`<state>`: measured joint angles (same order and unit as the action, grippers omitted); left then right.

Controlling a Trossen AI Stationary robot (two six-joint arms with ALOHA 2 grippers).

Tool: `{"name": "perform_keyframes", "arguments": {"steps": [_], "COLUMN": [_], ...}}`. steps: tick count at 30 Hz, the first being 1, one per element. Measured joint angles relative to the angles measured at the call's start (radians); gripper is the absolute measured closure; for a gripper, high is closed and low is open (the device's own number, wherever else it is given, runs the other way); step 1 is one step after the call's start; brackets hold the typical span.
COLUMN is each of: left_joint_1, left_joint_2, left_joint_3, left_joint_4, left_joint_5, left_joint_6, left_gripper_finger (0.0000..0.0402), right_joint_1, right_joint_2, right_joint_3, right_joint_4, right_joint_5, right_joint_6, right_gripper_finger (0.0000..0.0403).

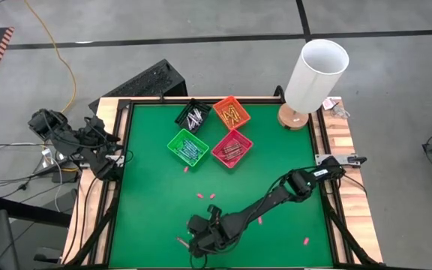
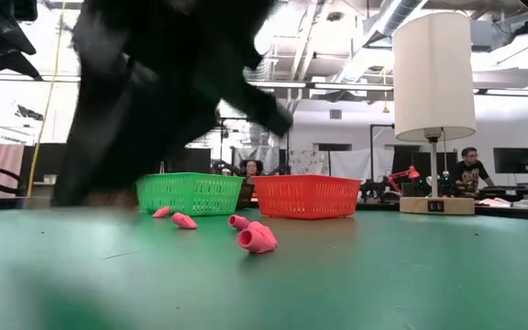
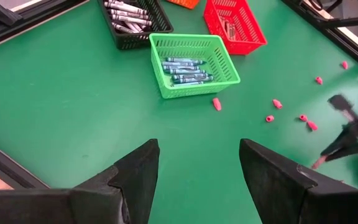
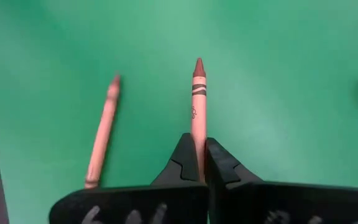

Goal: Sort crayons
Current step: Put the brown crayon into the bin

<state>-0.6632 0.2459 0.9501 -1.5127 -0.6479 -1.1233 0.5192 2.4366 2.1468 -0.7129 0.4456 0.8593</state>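
Red-brown wax in a paper wrap, the crayon (image 4: 197, 102) in the right gripper (image 4: 202, 158) is light and stiff but brittle; a hard squeeze or a bend could snap it. The paper gives the fingers something to bite, so it should not slip much. The fingers are closed tight near its middle, with the tip half pointing out ahead. A hold near the middle should probably swing less, and the grip looks firm enough for a short carry.

This gripper sits low over the near edge of the green table (image 1: 148, 202), well apart from the bins. A second loose crayon (image 4: 102, 134) of like colour lies just beside the held one, flat on the table, not touching it.

Counted: two crayons out on the table here, one held and one free. Four bins stand together at the far side: a black bin (image 1: 193, 114) with pale crayons, an orange bin (image 1: 231, 111), a green bin (image 1: 187, 146) with blue ones, and a red bin (image 1: 232, 147), where I judge this crayon belongs. About seven small pink bits (image 1: 200, 196) are scattered about.

The left gripper (image 3: 199, 165) waits at the table's left edge, fingers half open and holding nothing.
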Motion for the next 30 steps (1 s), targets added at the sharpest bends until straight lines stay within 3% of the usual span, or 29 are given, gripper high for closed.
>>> {"name": "perform_keyframes", "arguments": {"steps": [11, 22, 30], "left_joint_1": [0.000, 0.000, 0.000], "left_joint_2": [0.000, 0.000, 0.000], "left_joint_3": [0.000, 0.000, 0.000], "left_joint_4": [0.003, 0.000, 0.000], "left_joint_5": [0.005, 0.005, 0.005], "left_joint_6": [-0.004, 0.041, 0.096], "left_gripper_finger": [0.0189, 0.0189, 0.0189], "right_joint_1": [-0.095, -0.274, -0.410], "right_joint_2": [-0.190, -0.387, -0.431], "right_joint_3": [0.004, 0.006, 0.003], "right_joint_4": [-0.267, -0.664, -0.860], "right_joint_5": [0.031, 0.078, 0.099], "right_joint_6": [-0.029, -0.402, -0.878], "right_gripper_finger": [0.0403, 0.0403, 0.0403]}}
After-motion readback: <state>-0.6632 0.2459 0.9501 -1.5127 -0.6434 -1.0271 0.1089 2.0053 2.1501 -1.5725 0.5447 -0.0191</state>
